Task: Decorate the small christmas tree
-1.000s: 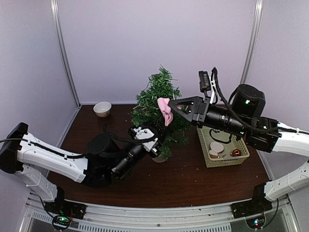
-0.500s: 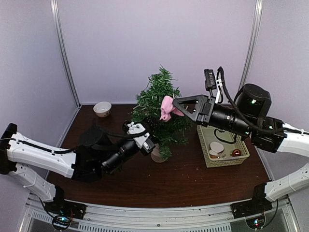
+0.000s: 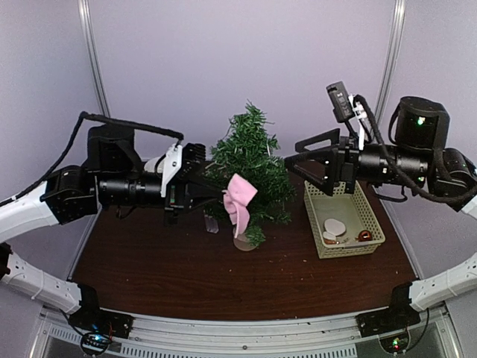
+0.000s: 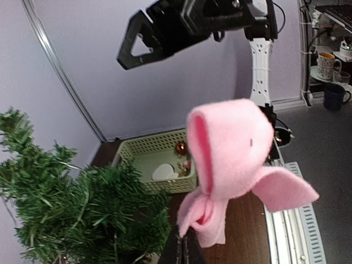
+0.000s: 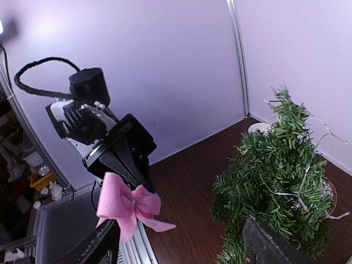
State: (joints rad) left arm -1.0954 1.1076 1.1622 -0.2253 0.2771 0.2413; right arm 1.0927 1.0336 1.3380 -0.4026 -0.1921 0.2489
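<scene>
Left gripper (image 3: 218, 192) clamped on pink felt bow (image 3: 240, 200), bow dangling in front of small christmas tree (image 3: 250, 153). Tree upright mid-table (image 3: 186, 268). Right gripper (image 3: 292, 155) spread wide, empty, just right of tree.

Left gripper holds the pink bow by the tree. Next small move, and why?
Probably bring the right gripper in to close on the pink bow: it hangs unattached beside the foliage, and the right gripper stands open, apart.

Pink bow (image 3: 240, 200), dark green small christmas tree (image 3: 250, 149), pale yellow mesh basket (image 3: 373, 217), red bauble (image 3: 364, 236), dark brown table (image 3: 223, 283).
</scene>
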